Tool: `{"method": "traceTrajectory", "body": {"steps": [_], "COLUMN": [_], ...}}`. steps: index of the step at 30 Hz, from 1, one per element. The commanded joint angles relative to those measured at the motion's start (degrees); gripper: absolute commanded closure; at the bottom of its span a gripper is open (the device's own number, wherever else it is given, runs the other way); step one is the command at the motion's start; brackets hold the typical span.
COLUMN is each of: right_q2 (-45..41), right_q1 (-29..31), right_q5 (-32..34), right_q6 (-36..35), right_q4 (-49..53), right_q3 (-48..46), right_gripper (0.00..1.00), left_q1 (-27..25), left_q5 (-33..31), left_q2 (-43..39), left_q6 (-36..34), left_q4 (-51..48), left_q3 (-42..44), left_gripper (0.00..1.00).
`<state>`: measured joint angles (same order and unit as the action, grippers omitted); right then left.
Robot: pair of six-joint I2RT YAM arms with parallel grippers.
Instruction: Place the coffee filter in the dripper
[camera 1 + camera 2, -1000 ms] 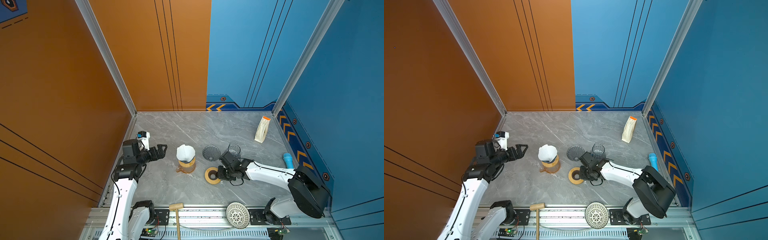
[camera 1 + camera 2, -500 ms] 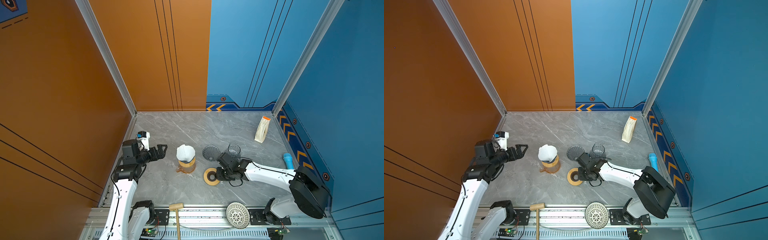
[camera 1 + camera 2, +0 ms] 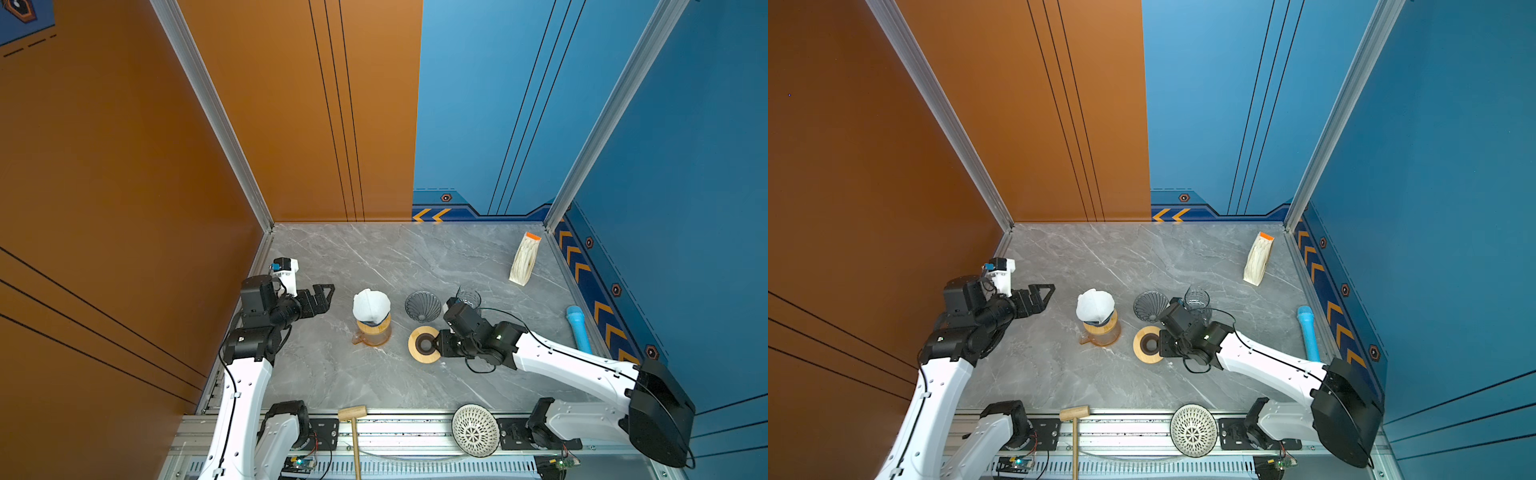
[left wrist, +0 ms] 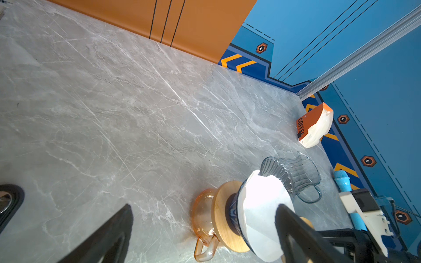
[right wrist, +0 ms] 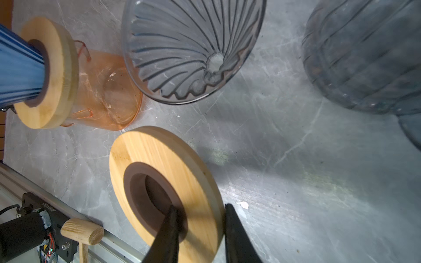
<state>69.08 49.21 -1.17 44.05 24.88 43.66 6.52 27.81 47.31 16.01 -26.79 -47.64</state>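
Observation:
The white coffee filter (image 3: 371, 305) (image 3: 1095, 305) (image 4: 262, 205) sits in the blue ribbed dripper (image 4: 232, 211) (image 5: 18, 75). That dripper rests in a wooden collar on an amber glass carafe (image 3: 372, 336) (image 4: 202, 214). My left gripper (image 3: 328, 299) (image 4: 202, 208) stands open to the left of it, apart from it and holding nothing. My right gripper (image 3: 436, 343) (image 5: 200, 206) is shut on the rim of a loose wooden ring (image 3: 419, 351) (image 5: 164, 159), one finger in its dark centre hole and one outside.
A smoky glass dripper cone (image 3: 422, 306) (image 5: 193, 45) and a ribbed glass server (image 3: 468, 298) (image 5: 364, 57) stand just behind the ring. A filter pack (image 3: 524, 259) and blue tube (image 3: 579, 328) lie at the right wall. A mallet (image 3: 353, 419) and white trivet (image 3: 475, 430) lie on the front rail.
My right gripper has shifted slightly upward with the wooden ring in it. The left arm and the filter have not moved.

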Motion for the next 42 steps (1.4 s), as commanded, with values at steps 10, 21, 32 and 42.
{"method": "traceTrajectory", "body": {"steps": [10,21,32,42], "right_q2": [-10.12,-12.06,-11.33,-11.71], "right_q1": [-11.33,-22.84,-20.7,-15.4], "right_q5": [0.78,-7.09,-7.84,-7.21], "right_q6": [-7.93,-12.96,-13.47,-1.18], "right_q4": [10.42,17.81,17.25,6.94], "right_q3": [7.49,10.57,6.88,-2.34], "right_gripper": [0.82,0.82,0.72,0.58], "left_q1": [-7.9,-15.84,-16.19,-16.18], "left_q5": [3.4,2.87,1.06,1.02], "left_q2": [2.44,5.49,6.54,6.21], "left_q6": [0.89,-1.54,-1.6,-2.18], "left_q4": [2.98,5.78,5.69,5.03], "left_q3": [-9.33,-10.99,-9.24,-8.46], "left_gripper": [0.02,0.02,0.02,0.02]}}
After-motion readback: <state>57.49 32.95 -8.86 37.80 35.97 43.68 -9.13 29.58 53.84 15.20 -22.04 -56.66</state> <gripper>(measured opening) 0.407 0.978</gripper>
